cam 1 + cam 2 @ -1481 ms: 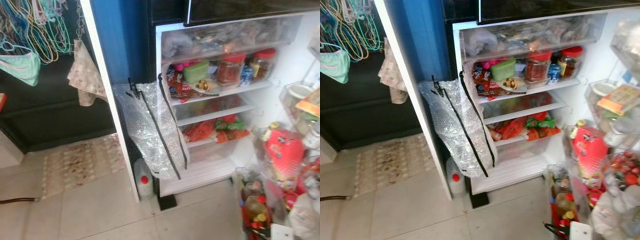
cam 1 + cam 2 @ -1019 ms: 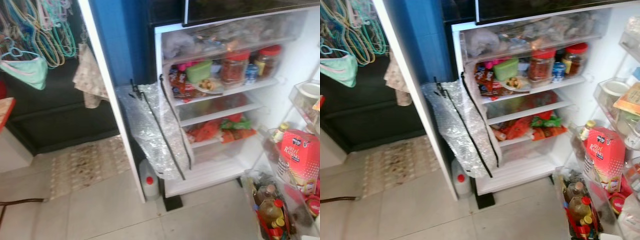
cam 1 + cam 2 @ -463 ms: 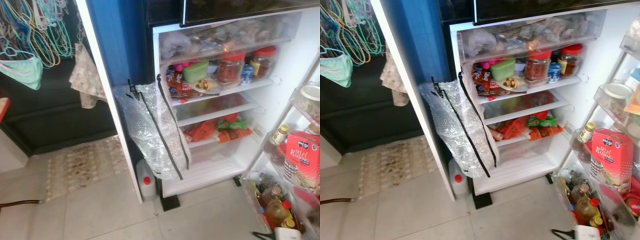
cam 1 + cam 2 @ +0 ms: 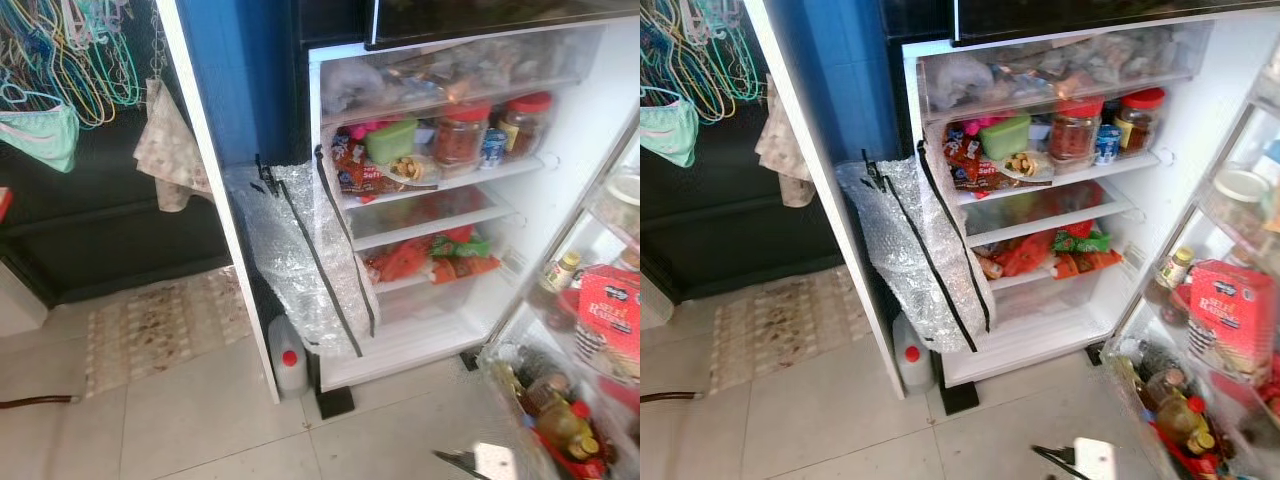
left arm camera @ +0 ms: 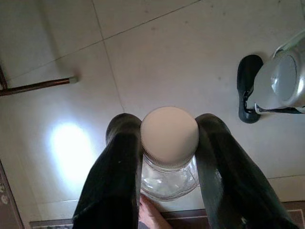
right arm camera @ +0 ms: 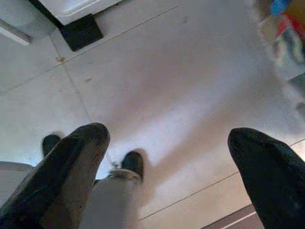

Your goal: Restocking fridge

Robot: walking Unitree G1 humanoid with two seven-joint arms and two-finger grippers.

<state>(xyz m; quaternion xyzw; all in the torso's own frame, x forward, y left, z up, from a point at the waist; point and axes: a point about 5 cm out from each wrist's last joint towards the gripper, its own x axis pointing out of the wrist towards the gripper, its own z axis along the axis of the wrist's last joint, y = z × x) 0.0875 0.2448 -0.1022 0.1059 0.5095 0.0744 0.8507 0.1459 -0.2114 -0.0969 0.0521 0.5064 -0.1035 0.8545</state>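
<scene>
Blurred 'Self Raising' print on the red carton (image 4: 1230, 315) in the fridge door.

Before you, the open fridge (image 4: 1160, 215) presents three white shelves. The top shelf (image 4: 1070, 172) carries a green lidded tub (image 4: 1005, 137), two red-capped jars (image 4: 1077, 130) at 3 o'clock of the tub, a small blue can (image 4: 1107, 145) between the jars, and snack packets (image 4: 965, 165) at 9 o'clock. The middle shelf (image 4: 1050, 225) holds blurred contents you cannot identify. The lower shelf (image 4: 1040, 277) bears red and green packets (image 4: 1055, 255). On the tiled floor (image 4: 810, 420) lie a patterned mat (image 4: 780, 325) at 9 o'clock and a white jug with a red cap (image 4: 912, 362) beside the fridge base.
</scene>
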